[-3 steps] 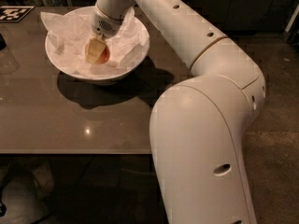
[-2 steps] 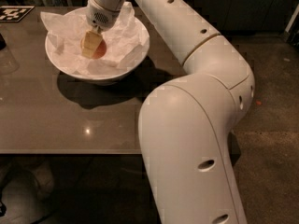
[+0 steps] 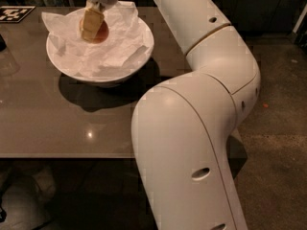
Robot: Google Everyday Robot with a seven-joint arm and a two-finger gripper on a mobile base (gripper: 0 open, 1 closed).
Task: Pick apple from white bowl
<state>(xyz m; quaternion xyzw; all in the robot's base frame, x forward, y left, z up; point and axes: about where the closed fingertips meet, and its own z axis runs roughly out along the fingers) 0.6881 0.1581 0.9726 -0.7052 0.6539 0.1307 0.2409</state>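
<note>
The white bowl [image 3: 122,68] stands on the brown table at the upper left, lined with crumpled white tissue paper [image 3: 115,51]. My gripper [image 3: 92,27] reaches down from the top edge over the bowl. Its yellowish fingers [image 3: 90,22] are shut on the orange-red apple [image 3: 100,32], which is held a little above the paper. The fingers cover most of the apple; only its right and lower edge shows.
My large white arm [image 3: 192,128] fills the right and lower middle of the view, over the table's right edge. A black-and-white marker tag [image 3: 14,13] lies at the table's far left corner. The table's front edge [image 3: 67,155] runs across the lower left, with dark floor beyond.
The gripper has risen with the apple held in it. The arm's elbow has swung to the left.
</note>
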